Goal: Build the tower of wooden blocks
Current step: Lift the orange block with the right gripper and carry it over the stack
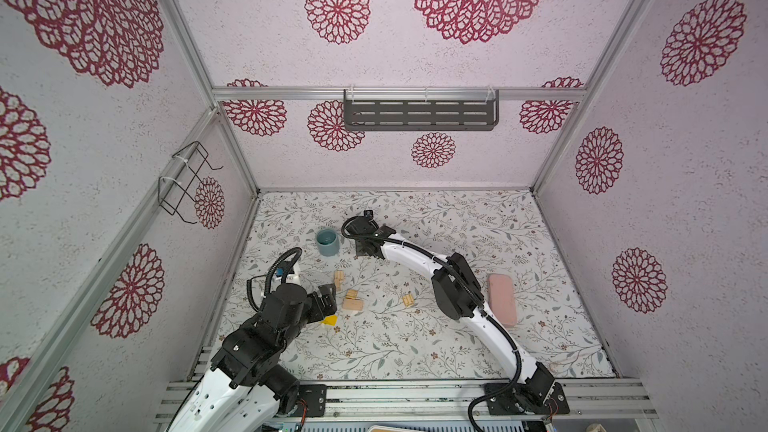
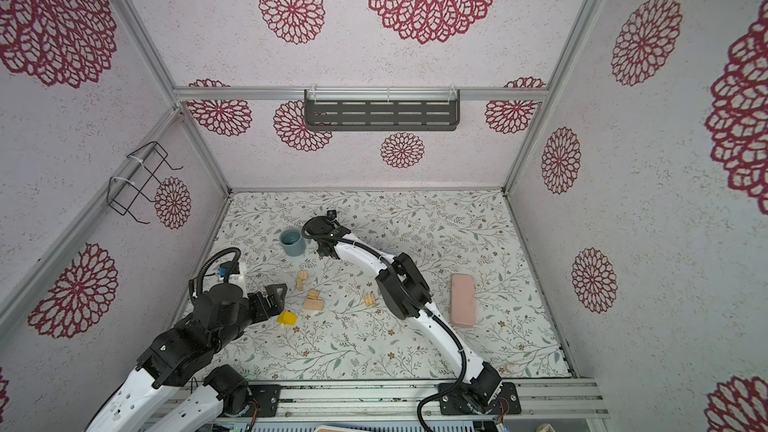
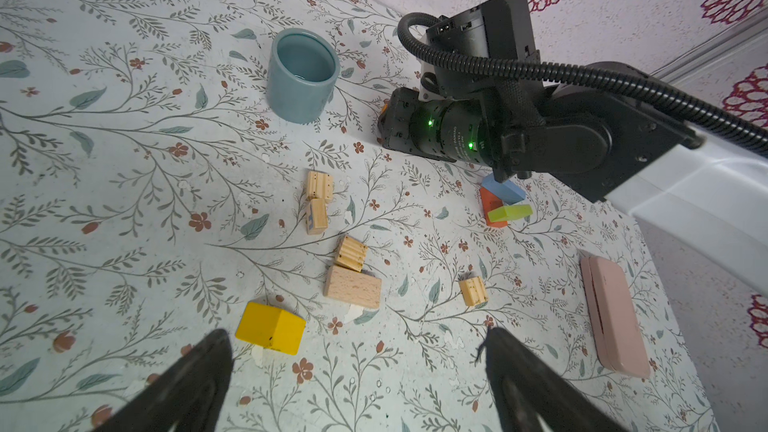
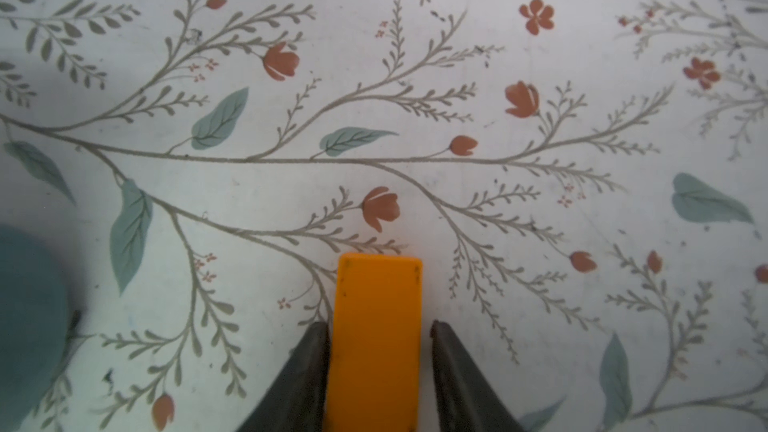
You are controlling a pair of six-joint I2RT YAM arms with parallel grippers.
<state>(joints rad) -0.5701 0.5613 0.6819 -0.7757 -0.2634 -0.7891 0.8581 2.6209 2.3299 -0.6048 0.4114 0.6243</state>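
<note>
Right wrist view puts a flat orange-painted wooden brick point(image 4: 376, 338) between your right arm's fingers point(image 4: 305, 371): 1 finger touches its side and the other stands a sliver off, so you cannot tell whether the grip has taken. Flower-printed table point(image 4: 415, 76) shows beyond the brick, and the grey-blue round mug point(image 4: 25, 317) is just beside it. In both top views that arm reaches across the middle to the mug point(image 1: 328, 243). Your left arm's fingers point(image 3: 195, 384) are spread wide and hold nothing, near a yellow-painted wooden block point(image 3: 270, 328). Left wrist view shows the other blocks lying loose on the table. 1 smooth plain wood brick point(image 3: 352, 286) touches a small grooved plain wood block point(image 3: 351, 253). 2 more grooved blocks point(image 3: 319, 187) touch each other nearer the mug, and 1 lone grooved block point(image 3: 473, 290) lies apart. A red brick point(image 3: 492, 211), a light blue brick point(image 3: 505, 191) and a green brick point(image 3: 509, 213) sit together in a small heap under the right arm. The flat pink rounded slab point(image 3: 615, 317) lies well apart to the right.
</note>
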